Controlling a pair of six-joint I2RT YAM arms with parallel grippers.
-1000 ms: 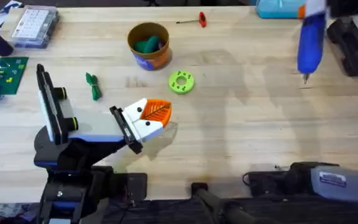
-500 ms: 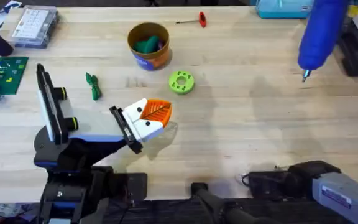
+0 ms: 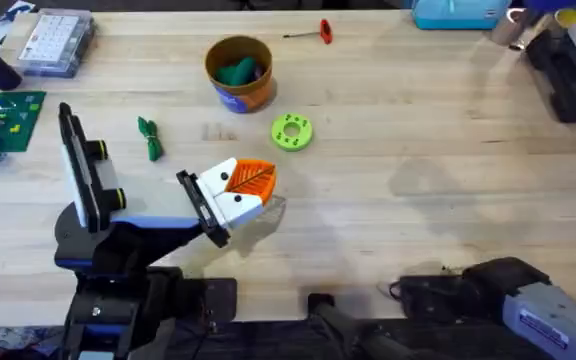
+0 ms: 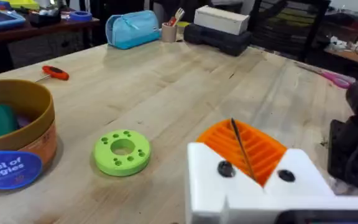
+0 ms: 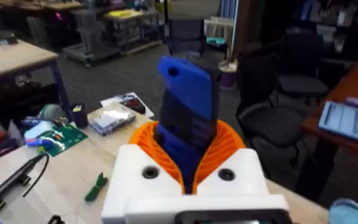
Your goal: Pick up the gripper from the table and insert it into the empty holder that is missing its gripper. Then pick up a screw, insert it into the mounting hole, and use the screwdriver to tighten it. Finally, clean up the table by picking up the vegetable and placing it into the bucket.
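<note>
The blue screwdriver [image 5: 188, 106] sits upright between the orange pads of my right gripper [image 5: 188, 142], which is shut on it and raised high off the table. My left gripper [image 3: 256, 181] [image 4: 244, 148] hovers low over the near-left table, fingers shut with nothing in them. The dark-green vegetable [image 3: 149, 138] [image 5: 96, 186] lies on the wood to its left. The yellow-orange bucket [image 3: 239, 72] [image 4: 17, 140] stands farther back, something teal inside it. The loose gripper, its holder and the screw are out of view.
A lime-green disc [image 3: 291, 131] [image 4: 122, 151] lies just beyond my left gripper. At the back are a red-handled tool [image 3: 323, 30], a blue pouch [image 3: 453, 12] and a black case [image 3: 568, 70]. A clear parts box [image 3: 56, 40] and a green circuit board [image 3: 3, 120] sit far left.
My right gripper has carried the screwdriver up and back, from over the far right of the table almost out of the overhead view. The left arm has not moved.
</note>
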